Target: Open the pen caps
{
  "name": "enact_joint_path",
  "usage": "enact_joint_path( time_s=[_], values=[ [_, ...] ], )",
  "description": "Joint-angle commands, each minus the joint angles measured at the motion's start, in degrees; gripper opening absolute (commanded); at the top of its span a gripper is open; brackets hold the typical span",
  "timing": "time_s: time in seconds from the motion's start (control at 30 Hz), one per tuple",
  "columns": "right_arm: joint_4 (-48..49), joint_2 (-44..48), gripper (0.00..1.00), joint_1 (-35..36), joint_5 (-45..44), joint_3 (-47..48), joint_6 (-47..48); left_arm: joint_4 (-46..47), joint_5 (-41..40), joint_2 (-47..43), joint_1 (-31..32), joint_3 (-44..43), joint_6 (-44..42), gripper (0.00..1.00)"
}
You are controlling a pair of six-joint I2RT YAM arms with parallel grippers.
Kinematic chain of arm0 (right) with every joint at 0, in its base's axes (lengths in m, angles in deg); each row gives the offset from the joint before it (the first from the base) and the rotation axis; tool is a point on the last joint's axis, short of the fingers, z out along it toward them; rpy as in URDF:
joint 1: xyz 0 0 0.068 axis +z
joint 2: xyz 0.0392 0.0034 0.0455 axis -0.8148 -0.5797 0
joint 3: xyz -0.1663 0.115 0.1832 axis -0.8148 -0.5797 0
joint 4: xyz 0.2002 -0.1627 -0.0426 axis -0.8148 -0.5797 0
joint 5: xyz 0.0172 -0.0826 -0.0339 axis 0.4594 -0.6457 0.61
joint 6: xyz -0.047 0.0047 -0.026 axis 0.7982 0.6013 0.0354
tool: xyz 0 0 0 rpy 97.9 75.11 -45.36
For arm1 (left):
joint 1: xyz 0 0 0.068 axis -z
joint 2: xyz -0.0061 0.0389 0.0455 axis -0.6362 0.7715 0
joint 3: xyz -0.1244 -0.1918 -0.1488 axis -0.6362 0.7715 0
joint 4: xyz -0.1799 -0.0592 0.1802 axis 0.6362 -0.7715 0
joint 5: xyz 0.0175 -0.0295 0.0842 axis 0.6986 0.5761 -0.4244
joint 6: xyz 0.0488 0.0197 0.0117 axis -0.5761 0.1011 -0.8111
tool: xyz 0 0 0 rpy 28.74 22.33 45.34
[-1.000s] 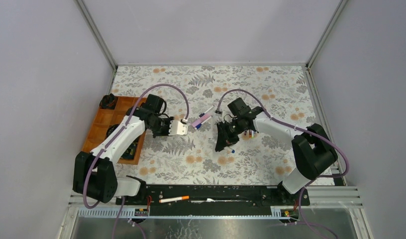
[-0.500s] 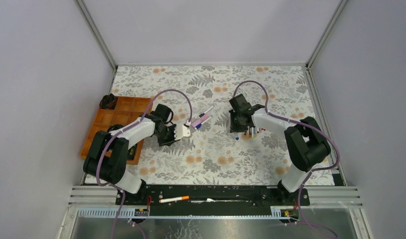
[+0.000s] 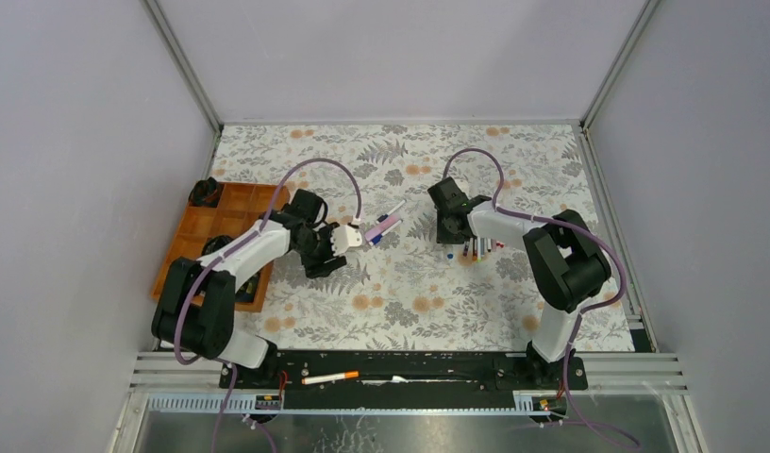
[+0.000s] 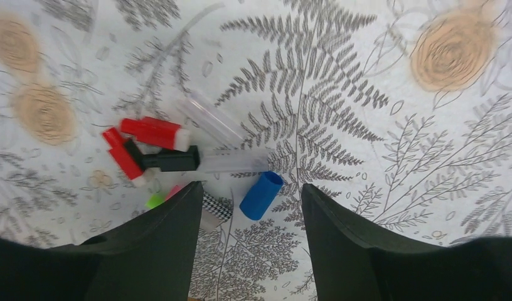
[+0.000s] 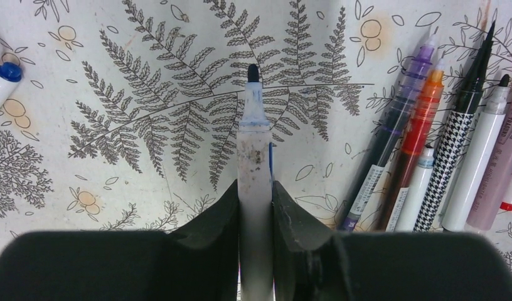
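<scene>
— What's at the left edge of the table [image 3: 400, 302]?

— An orange tray [image 3: 188, 250] with compartments, sitting right against that edge. The left arm reaches past it toward the middle.

— And the left gripper [image 4: 250, 188]?

— Its jaws are spread apart and grip nothing. It hangs over a small heap of pen caps [image 4: 159, 150] on the flowered cloth, just left of the table's centre. There are two red ones, a black one touching them and a couple of clear ones. Bits of green and pink are half hidden behind one finger.

— The blue cap [image 4: 261, 195]?

— It lies loose on its side and shows in the gap between the two fingertips. I can't tell whether either finger touches it.

— Anything next to that?

— Seen from above, a pink highlighter [image 3: 383, 226] lies slantwise just beyond the gripper.

— Now the right side.

— A blue-tipped pen [image 5: 2, 78] pokes in at the left edge of the wrist view, apart from the rest. The right gripper [image 5: 255, 188] is clamped on a white pen [image 5: 253, 138]. The barrel is smudged, and the dark tip is bare and points away from the wrist. It sits just right of the table's centre.

— And the other pens [image 5: 429, 138]?

— They lie side by side just to its right, touching one another: purple, orange, a black-and-white checked one, white and pink. Several have bare tips.
</scene>
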Motion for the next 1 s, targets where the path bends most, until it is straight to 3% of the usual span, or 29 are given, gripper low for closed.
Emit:
enact_joint_path(
  time_s=[0.0, 0.27, 0.4, 0.53, 0.67, 0.97],
  values=[
    [0.4, -1.6, 0.26, 0.1, -4.2, 0.2, -0.4, -5.3, 6.2, -2.7, 0.3, -6.4, 4.0, 0.67],
    [-0.6, 0.0, 0.35, 0.1, -4.7, -0.7, -0.1, -16.4, 15.3, -3.3, 0.3, -19.3, 11.0, 0.73],
    [-1.1, 1.2, 0.33, 0.1, -4.7, -0.7, 0.3, -19.0, 16.1, -4.6, 0.2, -23.1, 11.8, 0.74],
    [-2.0, 2.6, 0.31, 0.1, -5.9, -0.3, 0.8, -19.0, 16.2, -6.7, 0.2, -24.6, 12.5, 0.76],
    [-3.0, 4.1, 0.33, 0.1, -6.3, 0.9, 1.9, -16.9, 12.9, -8.0, 0.2, -25.0, 14.7, 0.95],
    [-2.2, 5.2, 0.47, 0.2, -0.1, 6.1, 3.8, -13.1, 10.0, -9.3, -0.8, -25.0, 18.0, 0.99]
  ],
)
